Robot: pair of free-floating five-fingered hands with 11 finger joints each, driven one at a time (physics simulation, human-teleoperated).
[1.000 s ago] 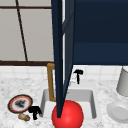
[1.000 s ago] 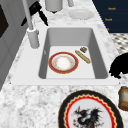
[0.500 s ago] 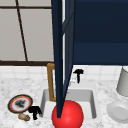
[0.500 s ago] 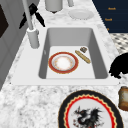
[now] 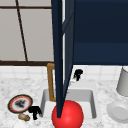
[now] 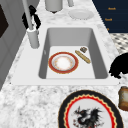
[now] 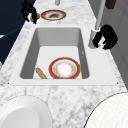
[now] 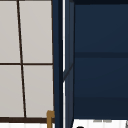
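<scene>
My left hand point(image 5: 35, 111) hovers over the counter left of the sink, fingers hanging loose, next to a small brown jar point(image 5: 23, 117) and a dragon-patterned plate point(image 5: 20, 103). It also shows at the left side view's right edge point(image 6: 119, 67) and at the right side view's top left point(image 7: 28, 11). My right hand point(image 5: 78, 74) hangs behind the sink, close against the faucet point(image 7: 96, 40), fingers relaxed beside its stem point(image 6: 30, 30). In the sink point(image 6: 98, 55) lie a red-rimmed dish point(image 6: 63, 62) and a wooden stick point(image 6: 83, 57).
An open dark blue cabinet door point(image 5: 60, 62) hangs over the sink's middle and hides part of it. A white plate point(image 5: 118, 112) and a grey canister point(image 5: 123, 82) stand on the right counter. A brown upright bar point(image 5: 50, 82) in front of the sink's left part is the door's handle.
</scene>
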